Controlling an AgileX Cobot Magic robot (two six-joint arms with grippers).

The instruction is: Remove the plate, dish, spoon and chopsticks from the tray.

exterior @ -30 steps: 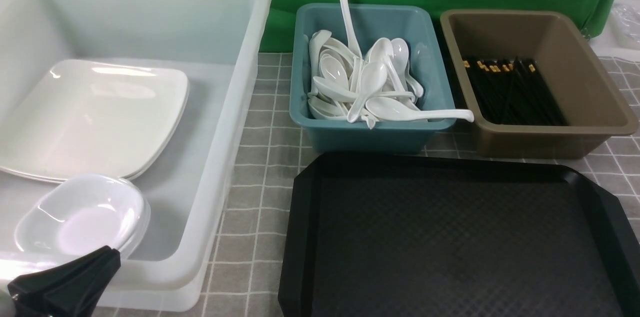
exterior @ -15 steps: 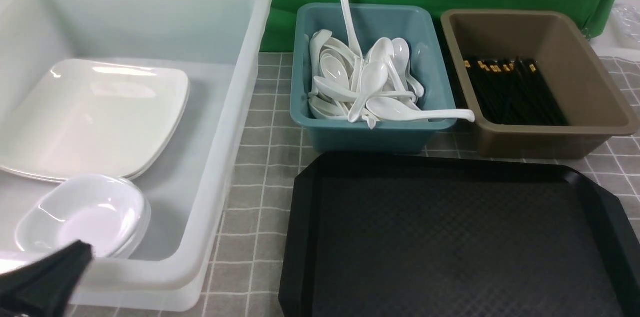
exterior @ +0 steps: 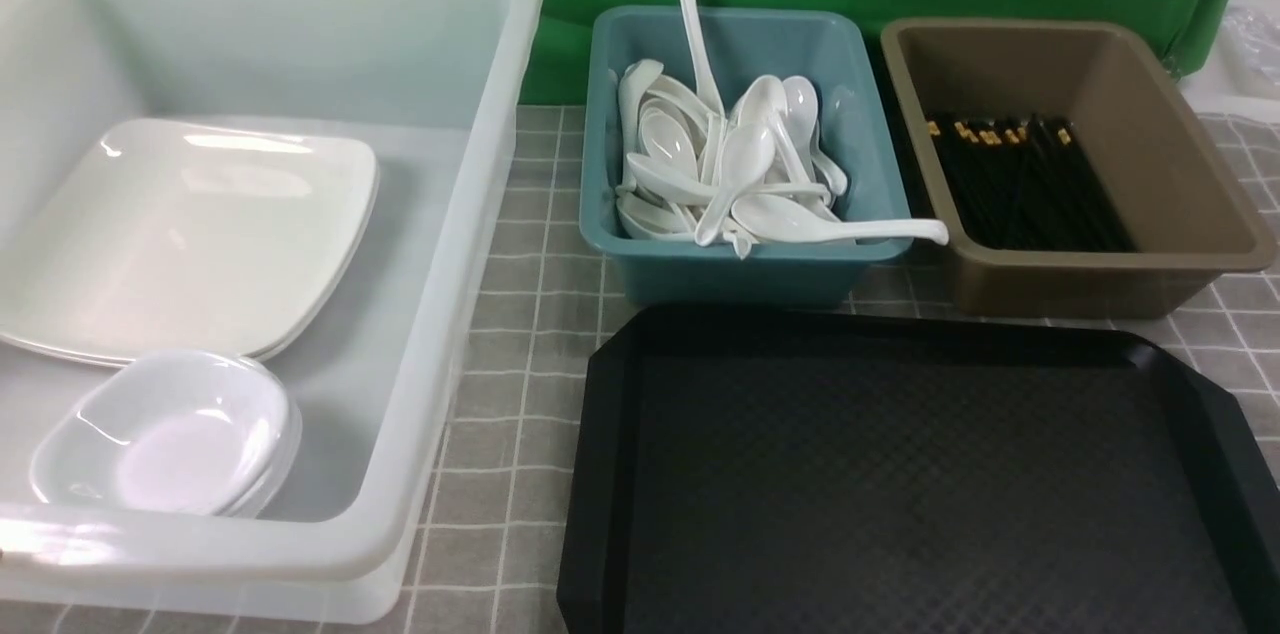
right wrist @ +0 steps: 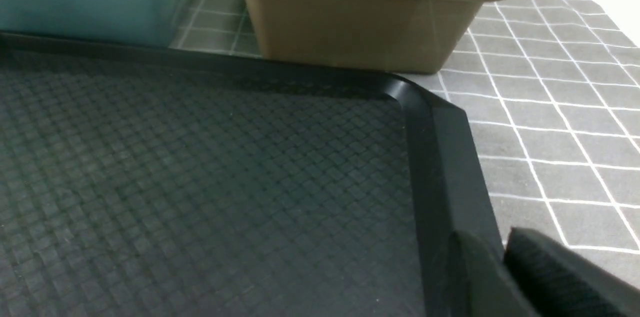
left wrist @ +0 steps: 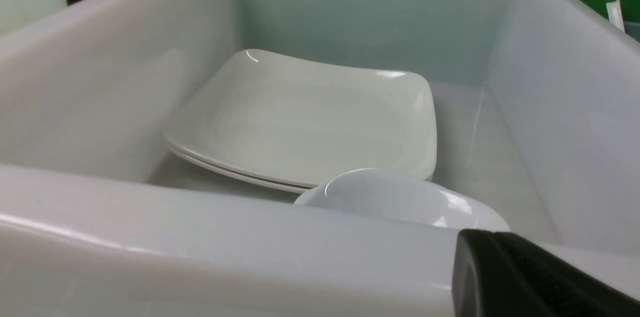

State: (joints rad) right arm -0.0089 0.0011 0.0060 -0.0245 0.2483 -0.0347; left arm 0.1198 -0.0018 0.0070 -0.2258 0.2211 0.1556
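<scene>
Evidently the tray [exterior: 910, 484] lies bare, plate [exterior: 190, 234] in the clear tub [exterior: 480, 214], so keep the left gripper [left wrist: 530, 277] closed and withdraw clear; the right jaws' state is unreadable.

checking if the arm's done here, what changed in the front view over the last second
The left gripper, low by the clear bin's near corner a second ago, slid down and left out of the front view, holding nothing. Plates, dishes, spoons, chopsticks and the bare tray stayed put.
</scene>
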